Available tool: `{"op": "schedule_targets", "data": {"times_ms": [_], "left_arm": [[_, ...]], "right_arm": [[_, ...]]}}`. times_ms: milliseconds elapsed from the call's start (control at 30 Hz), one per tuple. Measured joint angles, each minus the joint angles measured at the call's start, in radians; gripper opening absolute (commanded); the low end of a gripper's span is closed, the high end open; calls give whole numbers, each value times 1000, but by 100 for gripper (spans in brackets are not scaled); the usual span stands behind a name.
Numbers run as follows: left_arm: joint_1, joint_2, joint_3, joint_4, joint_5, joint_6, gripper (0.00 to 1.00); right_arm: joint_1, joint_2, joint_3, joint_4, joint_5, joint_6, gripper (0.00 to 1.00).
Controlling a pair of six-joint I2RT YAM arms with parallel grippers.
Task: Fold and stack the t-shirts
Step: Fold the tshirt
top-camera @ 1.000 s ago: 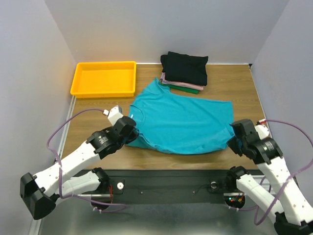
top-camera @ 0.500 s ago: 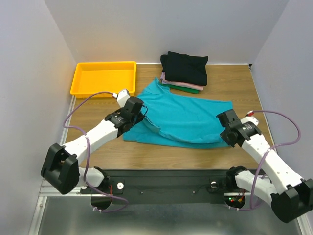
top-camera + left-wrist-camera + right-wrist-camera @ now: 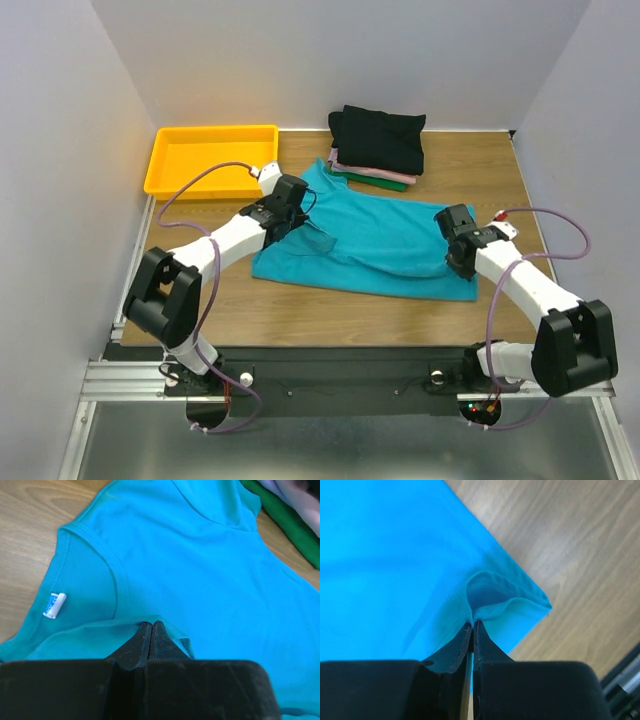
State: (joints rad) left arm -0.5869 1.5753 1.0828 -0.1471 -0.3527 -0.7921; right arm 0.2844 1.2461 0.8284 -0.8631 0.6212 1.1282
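The teal t-shirt [image 3: 375, 245] lies mid-table with its near edge folded over toward the back. My left gripper [image 3: 292, 207] is shut on the shirt's near left edge by the collar; the left wrist view shows the cloth [image 3: 210, 570] pinched at the tips of the left gripper [image 3: 151, 626], and a white label [image 3: 53, 604]. My right gripper [image 3: 457, 237] is shut on the right hem, with a fold of cloth [image 3: 495, 597] bunched at the tips of the right gripper [image 3: 473, 624]. A stack of folded shirts, black [image 3: 380, 135] over pale pink [image 3: 338, 165] and dark green [image 3: 385, 182], sits behind.
A yellow plastic tray [image 3: 160, 165] stands at the back left. Bare wooden table [image 3: 200, 300] lies in front of the shirt. Grey walls close in the left, back and right sides. The green folded shirt [image 3: 295, 535] shows in the left wrist view's upper right.
Both grippers have carried the shirt's near edge away from me toward the back, folding it over the rest. The arms have stretched out farther over the table.
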Motion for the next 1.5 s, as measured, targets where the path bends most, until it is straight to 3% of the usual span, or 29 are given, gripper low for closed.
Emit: {"op": "schedule_targets", "data": {"times_ms": [100, 133, 200, 233, 267, 300, 333, 400, 533, 633, 800, 967, 1267, 1500], "left_arm": [[10, 45, 32, 2, 1, 13, 2], [13, 66, 49, 2, 1, 18, 10], [20, 101, 78, 1, 1, 27, 43], [22, 122, 97, 2, 0, 32, 52], [24, 143, 116, 0, -2, 41, 71], [26, 149, 124, 0, 0, 43, 71], [27, 163, 140, -1, -3, 53, 98], [28, 172, 156, -2, -8, 48, 98], [29, 166, 168, -7, -18, 55, 98], [31, 135, 145, 1, -12, 54, 98], [31, 10, 9, 18, 21, 40, 98], [32, -21, -92, 63, 91, 27, 98], [32, 45, -106, 102, 117, 26, 98], [42, 107, -106, 106, 114, 26, 98]], "right_arm": [[-53, 55, 3, 63, -18, -28, 11], [-78, 79, 3, 87, -34, -39, 16], [-116, 115, 4, 121, -49, -56, 25], [-129, 131, 8, 131, -55, -64, 39], [-140, 153, 22, 138, -60, -73, 49], [-147, 162, 29, 139, -61, -86, 60], [-155, 177, 46, 146, -65, -97, 78], [-159, 183, 78, 156, -73, -125, 88], [-159, 139, 112, 183, -85, -196, 100], [-159, 64, 104, 195, -154, -268, 100], [-159, -80, -11, 268, -465, -418, 100], [-159, -66, -116, 343, -687, -477, 100], [-159, 110, -119, 484, -707, -486, 100], [-159, 233, -31, 559, -561, -469, 100]]}}
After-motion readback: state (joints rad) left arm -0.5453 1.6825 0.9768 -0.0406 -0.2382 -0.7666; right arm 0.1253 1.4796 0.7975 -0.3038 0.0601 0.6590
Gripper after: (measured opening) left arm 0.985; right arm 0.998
